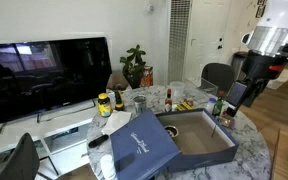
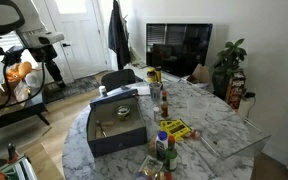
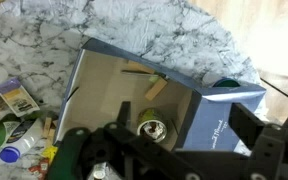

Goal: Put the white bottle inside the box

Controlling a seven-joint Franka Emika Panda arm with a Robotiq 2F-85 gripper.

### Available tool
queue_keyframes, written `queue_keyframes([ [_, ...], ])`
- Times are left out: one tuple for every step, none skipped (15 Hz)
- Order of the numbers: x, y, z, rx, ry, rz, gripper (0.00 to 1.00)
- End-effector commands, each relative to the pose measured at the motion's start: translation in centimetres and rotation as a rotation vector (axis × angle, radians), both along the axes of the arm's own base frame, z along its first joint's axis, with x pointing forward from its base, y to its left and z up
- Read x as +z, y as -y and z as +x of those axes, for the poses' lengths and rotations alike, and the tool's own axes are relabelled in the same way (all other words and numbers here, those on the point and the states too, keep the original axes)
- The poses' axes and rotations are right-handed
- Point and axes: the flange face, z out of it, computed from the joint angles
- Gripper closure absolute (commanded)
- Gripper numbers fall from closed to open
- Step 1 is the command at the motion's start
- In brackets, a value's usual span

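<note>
The navy-blue box (image 1: 212, 152) stands open on the marble table and shows in both exterior views (image 2: 104, 142). In the wrist view its floor (image 3: 109, 85) holds a small round greenish container with a pale top (image 3: 154, 127) and two pale flat scraps. I can pick out a white bottle with a blue cap in the wrist view. My gripper (image 3: 184, 140) is open and empty, high above the box's near wall. In the exterior views it hangs off to the side of the table (image 1: 234, 97) (image 2: 51, 70).
The flat navy lid with script lettering (image 1: 134, 145) (image 3: 229, 120) leans against the box. Bottles, jars and packets crowd the table round it (image 1: 109, 103) (image 2: 164, 145) (image 3: 14, 140). A TV (image 1: 44, 75), a plant (image 1: 134, 65) and chairs (image 1: 216, 73) stand around.
</note>
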Motion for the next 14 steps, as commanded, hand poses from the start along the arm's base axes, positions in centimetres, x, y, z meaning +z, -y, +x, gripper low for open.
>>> queue_keyframes([
  [-0.3,0.2,-0.1,-0.002,-0.008,-0.004,0.00],
  [-0.1,0.5,1.3,-0.141,0.030,-0.031,0.00],
  [0.3,1.3,2.0,-0.181,0.035,-0.017,0.00],
  [1.0,3.3,2.7,-0.239,0.049,-0.006,0.00],
  [1.4,5.3,3.1,-0.293,0.055,0.004,0.00],
  [1.9,7.7,3.3,-0.347,0.054,0.013,0.00],
  [2.1,10.3,3.4,-0.401,0.060,0.015,0.00],
  [2.4,12.6,3.7,-0.456,0.062,0.021,0.00],
  [3.1,15.0,4.3,-0.515,0.061,0.029,0.00],
  [3.5,17.3,4.7,-0.575,0.061,0.036,0.00],
  [3.4,19.3,4.6,-0.633,0.062,0.049,0.00],
  [3.2,21.2,4.4,-0.692,0.068,0.062,0.00],
  [3.2,22.8,4.5,-0.748,0.072,0.073,0.00],
  [3.2,24.3,4.7,-0.807,0.079,0.082,0.00],
])
